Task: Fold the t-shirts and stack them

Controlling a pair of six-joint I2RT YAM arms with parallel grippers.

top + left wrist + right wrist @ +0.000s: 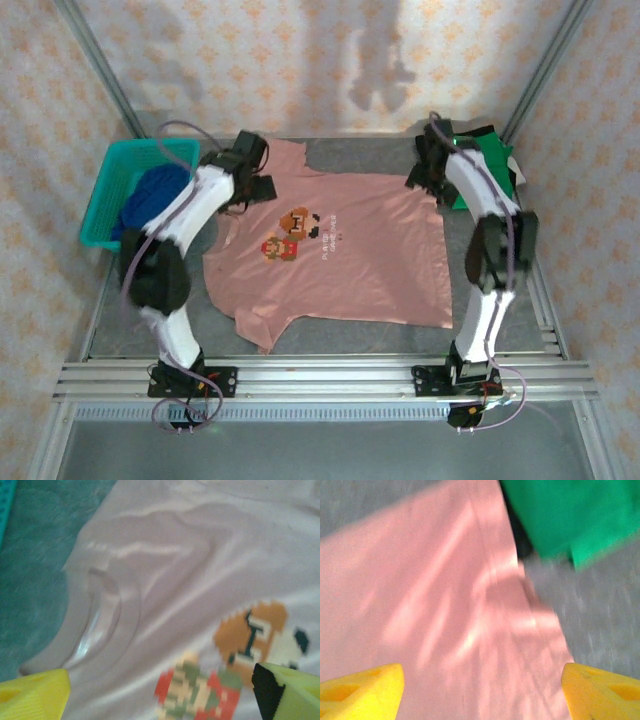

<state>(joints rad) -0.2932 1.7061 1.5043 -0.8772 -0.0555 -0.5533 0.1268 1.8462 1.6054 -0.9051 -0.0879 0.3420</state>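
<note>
The pink t-shirt lay flat, picture side up, in the middle of the counter. Its neck pointed to the left edge and its hem to the right edge. The green t-shirt sat in the far right corner. The blue t-shirt was bunched in the teal basket at the far left corner.

My left hand hung over the neck end of the pink shirt. My right hand hung over the far corner of the hem. Both hands were wide open and held nothing.

I thought the step was to grab the far side of the pink shirt and fold it over. To do it well, I would need to pinch just the pink cloth with both hands together. I would lift evenly so it did not twist. The right hand had to keep off the green shirt, which lay just beside that corner.

The top view showed the whole shirt and both arms. The left wrist view showed the collar and the little picture up close. The right wrist view showed how near the pink edge came to the green cloth, though it was blurry.
</note>
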